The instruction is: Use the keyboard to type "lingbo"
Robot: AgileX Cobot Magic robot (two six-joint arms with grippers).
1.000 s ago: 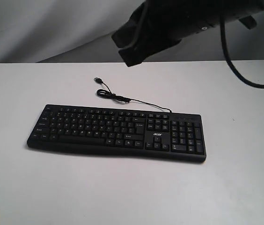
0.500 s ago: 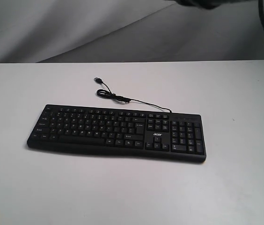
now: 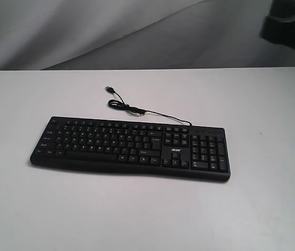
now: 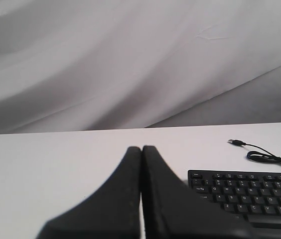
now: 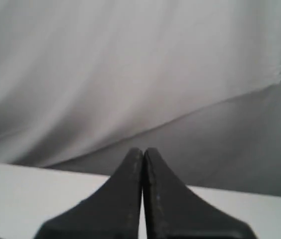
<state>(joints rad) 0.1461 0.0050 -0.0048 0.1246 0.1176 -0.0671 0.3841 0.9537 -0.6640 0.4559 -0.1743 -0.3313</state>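
Note:
The long black keyboard (image 3: pixel 132 148) with white legends and an "acer" logo lies flat in the middle of the white table; its thin USB cable (image 3: pixel 132 108) curls behind it, unplugged. In the left wrist view my left gripper (image 4: pixel 141 149) is shut with nothing in it, well above the table off the keyboard's (image 4: pixel 250 191) Esc end. My right gripper (image 5: pixel 143 151) is shut and empty too, held high facing the backdrop, no keyboard in its view. In the exterior view only a dark piece of the right arm (image 3: pixel 290 26) shows at the top right corner; neither gripper's fingertips show there.
The white table (image 3: pixel 147 209) stretches on all sides of the keyboard. A grey draped cloth backdrop (image 3: pixel 84 31) hangs behind the table's far edge.
The dark right arm that hung over the keyboard's far side a second ago has swung up and away to the top right corner. The keyboard and cable have not moved.

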